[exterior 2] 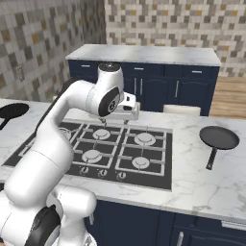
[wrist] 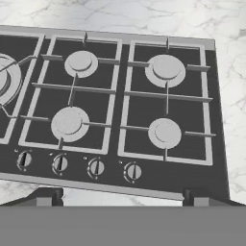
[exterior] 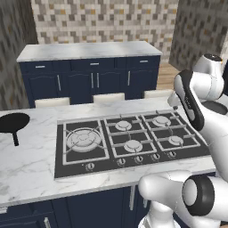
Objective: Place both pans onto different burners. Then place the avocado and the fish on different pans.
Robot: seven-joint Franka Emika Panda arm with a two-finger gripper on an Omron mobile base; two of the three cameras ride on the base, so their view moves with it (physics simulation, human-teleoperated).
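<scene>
Two pans [exterior 2: 219, 137] [exterior: 13, 122], both empty.

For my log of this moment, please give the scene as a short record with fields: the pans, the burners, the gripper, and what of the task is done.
left pan: on the marble counter left of the cooktop, empty
right pan: on the counter right of the cooktop, empty, handle toward the counter's front edge
burners: large burner at the cooktop's left end, four smaller ones, all bare
gripper: above the cooktop's front edge, open, holding nothing
task state: no pan on a burner yet
</scene>
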